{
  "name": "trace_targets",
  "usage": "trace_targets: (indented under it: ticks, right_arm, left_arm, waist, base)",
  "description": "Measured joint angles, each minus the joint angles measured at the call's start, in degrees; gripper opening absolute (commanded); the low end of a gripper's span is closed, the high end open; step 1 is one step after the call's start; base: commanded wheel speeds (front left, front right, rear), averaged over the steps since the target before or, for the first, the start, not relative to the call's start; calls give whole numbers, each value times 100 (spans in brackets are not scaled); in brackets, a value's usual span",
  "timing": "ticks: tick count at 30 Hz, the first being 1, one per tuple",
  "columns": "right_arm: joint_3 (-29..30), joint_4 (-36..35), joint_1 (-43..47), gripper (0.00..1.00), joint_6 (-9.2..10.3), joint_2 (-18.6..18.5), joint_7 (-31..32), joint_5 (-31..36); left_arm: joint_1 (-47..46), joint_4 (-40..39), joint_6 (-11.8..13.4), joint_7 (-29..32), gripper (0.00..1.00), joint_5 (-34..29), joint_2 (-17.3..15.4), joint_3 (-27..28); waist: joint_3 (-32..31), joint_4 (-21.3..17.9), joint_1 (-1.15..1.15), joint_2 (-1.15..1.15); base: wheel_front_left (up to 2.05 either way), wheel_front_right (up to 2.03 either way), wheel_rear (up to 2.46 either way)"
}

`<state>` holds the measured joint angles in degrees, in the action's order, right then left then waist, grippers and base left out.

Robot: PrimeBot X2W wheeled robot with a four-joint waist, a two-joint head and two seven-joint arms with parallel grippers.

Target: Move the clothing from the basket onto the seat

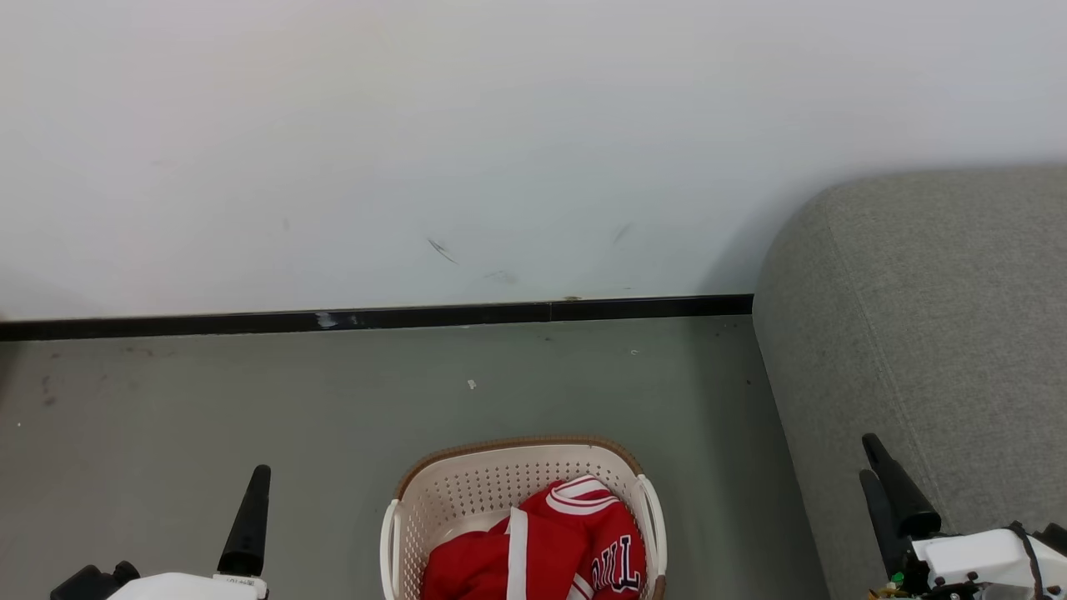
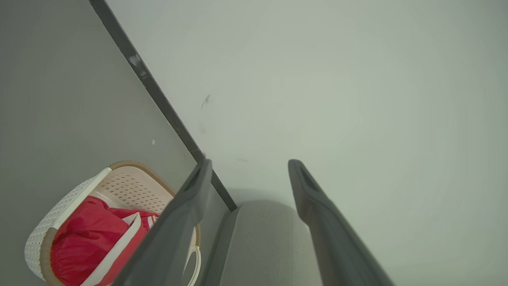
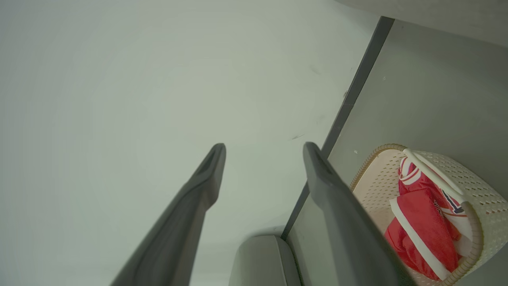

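Where red clothing [image 1: 552, 543] crumples, the basket [image 1: 475, 487] is oval, perforated plastic — brown-rimmed.

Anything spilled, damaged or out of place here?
Nothing serious. The clothing lies bunched inside the upright basket. Only oddities: dark scuff marks on the wall and a white speck on the floor. The left gripper and right gripper are open, empty.

White wall [image 1: 500, 125] w/ scuffs [image 1: 442, 250], black baseboard [image 1: 417, 317], grey-green floor [image 1: 250, 400].
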<state>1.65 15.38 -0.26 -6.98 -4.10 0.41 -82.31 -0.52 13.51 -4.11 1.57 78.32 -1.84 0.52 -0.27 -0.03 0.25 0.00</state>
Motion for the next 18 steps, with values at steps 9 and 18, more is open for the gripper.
trace_targets:
  ticks: [9, 18]
  right_arm:
    - [-97, -99, 0, 100, 0, -107, -168, 870]
    - [-267, -263, 1, 100, -1, -107, -304, 1780]
  left_arm:
    - [-5, -193, 98, -169, 100, -751, 5, -121]
    - [-5, -400, 249, -355, 100, -1742, -25, -338]
  waist:
    - [-33, 2, 20, 0]
    - [-62, -3, 24, 0]
  base:
    - [0, 0, 0]
    - [0, 0, 0]
